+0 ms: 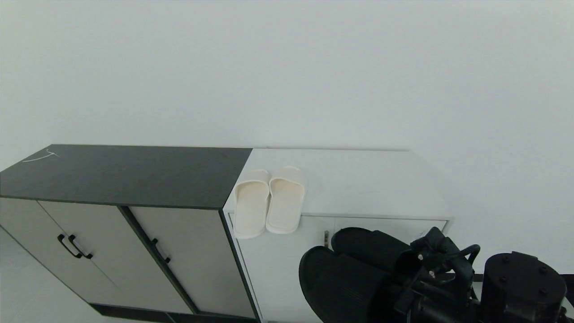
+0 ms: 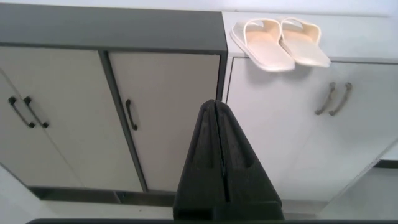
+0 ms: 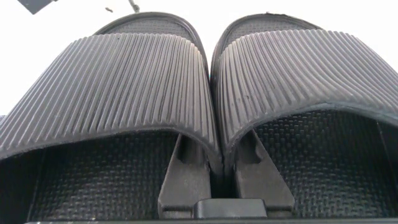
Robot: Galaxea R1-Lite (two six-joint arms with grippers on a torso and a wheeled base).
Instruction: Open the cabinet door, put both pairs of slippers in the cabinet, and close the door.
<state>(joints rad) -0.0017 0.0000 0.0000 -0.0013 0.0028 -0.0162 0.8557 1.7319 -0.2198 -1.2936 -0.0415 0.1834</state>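
partly hidden: black slippers (image 1: 354,269) lower right, cut off by the bottom edge
right gripper (image 3: 214,152): clamped on both inner straps (pinched together)
left gripper (image 2: 215,112): fingers pressed together, holding nothing
white slippers (image 1: 269,199): mid-frame on the white cabinet (image 1: 367,179) top, long axis front-to-back, heels overhanging the front edge

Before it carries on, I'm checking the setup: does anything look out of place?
The white slippers overhang the front edge of the white cabinet, and its doors are shut while the right gripper grips the black slippers.
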